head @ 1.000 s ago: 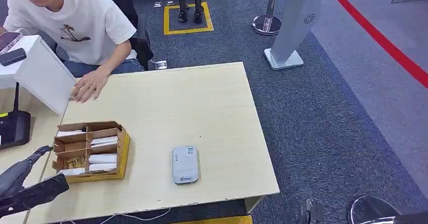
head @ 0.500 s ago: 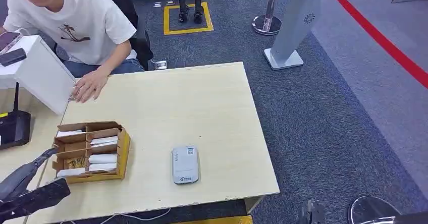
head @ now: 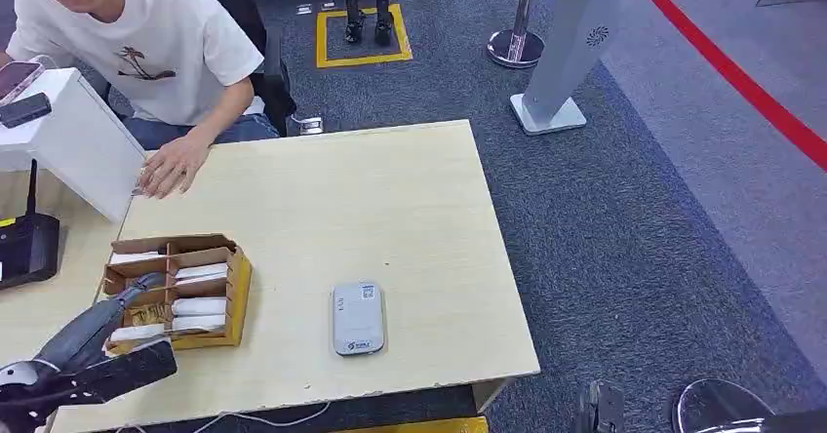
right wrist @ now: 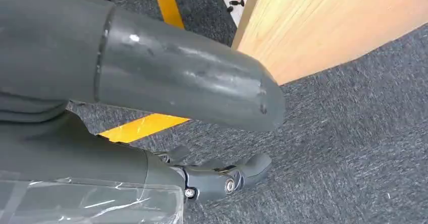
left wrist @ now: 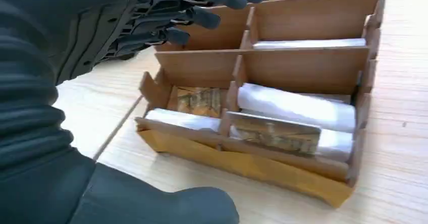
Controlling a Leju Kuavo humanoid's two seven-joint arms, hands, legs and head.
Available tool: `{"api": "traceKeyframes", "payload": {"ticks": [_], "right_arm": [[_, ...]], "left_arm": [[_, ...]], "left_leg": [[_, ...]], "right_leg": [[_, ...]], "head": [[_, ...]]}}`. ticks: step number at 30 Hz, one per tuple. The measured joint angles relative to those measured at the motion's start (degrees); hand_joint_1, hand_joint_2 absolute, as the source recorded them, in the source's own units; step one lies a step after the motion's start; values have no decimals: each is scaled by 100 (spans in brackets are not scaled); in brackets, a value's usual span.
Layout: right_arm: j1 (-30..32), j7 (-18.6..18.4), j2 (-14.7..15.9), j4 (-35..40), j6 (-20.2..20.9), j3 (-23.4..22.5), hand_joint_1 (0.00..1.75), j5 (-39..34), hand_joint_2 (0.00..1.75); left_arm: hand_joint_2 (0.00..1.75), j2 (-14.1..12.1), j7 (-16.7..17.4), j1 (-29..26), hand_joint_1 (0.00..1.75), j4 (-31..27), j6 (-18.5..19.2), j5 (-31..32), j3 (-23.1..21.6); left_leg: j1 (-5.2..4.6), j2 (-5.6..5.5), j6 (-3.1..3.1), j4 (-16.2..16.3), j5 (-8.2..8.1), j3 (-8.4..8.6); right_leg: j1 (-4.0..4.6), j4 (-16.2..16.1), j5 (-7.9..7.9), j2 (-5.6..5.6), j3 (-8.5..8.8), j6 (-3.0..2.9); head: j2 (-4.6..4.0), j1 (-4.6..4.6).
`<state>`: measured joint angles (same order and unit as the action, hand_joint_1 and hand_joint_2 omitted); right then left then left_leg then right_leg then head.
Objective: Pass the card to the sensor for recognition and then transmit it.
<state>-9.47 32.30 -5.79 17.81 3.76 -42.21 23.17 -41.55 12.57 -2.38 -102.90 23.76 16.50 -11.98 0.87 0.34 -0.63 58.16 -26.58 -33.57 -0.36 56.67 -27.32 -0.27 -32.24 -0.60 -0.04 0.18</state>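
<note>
The left hand [head: 93,340] reaches over the near left corner of the card box [head: 237,296], fingers apart. The sensor [head: 358,318] lies on the table [head: 390,199]. A person [head: 156,43] sits beyond.

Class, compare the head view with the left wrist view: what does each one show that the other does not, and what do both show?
Head view alone: the grey sensor lying flat on the table, a seated person's hand resting at the far edge, a white box and carpet. Left wrist view alone: a close look into the compartments, with printed cards among white ones. Both: the cardboard card box and the left robot hand reaching over it, holding nothing.
</note>
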Motion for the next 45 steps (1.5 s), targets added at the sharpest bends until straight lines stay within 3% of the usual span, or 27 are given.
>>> {"api": "traceKeyframes", "payload": {"ticks": [11,20,34,45], "right_arm": [[-20,-39,-2,-13,-11,68,0,35,0],[-34,-70,-2,-13,-11,127,0,17,0],[-75,-96,-22,-19,2,144,0,-46,0],[-115,-107,-46,-44,26,190,0,-101,0]], "left_arm": [[175,323,-94,655,0,669,-2,50,-618],[175,378,-142,880,0,854,-18,20,-778],[175,-11,92,849,0,767,-57,-249,-848],[175,-140,155,757,0,649,-70,-291,-848]], "left_leg": [[0,2,0,0,0,-1],[0,0,-1,0,0,0],[1,1,-1,-1,0,0],[0,1,-1,-1,0,-1]], "right_leg": [[0,0,0,3,-2,0],[0,0,0,2,-1,0],[1,3,-1,3,-2,-1],[0,2,-1,3,-1,-1]], "head": [[0,-4],[0,-2],[0,-2],[0,-2]]}}
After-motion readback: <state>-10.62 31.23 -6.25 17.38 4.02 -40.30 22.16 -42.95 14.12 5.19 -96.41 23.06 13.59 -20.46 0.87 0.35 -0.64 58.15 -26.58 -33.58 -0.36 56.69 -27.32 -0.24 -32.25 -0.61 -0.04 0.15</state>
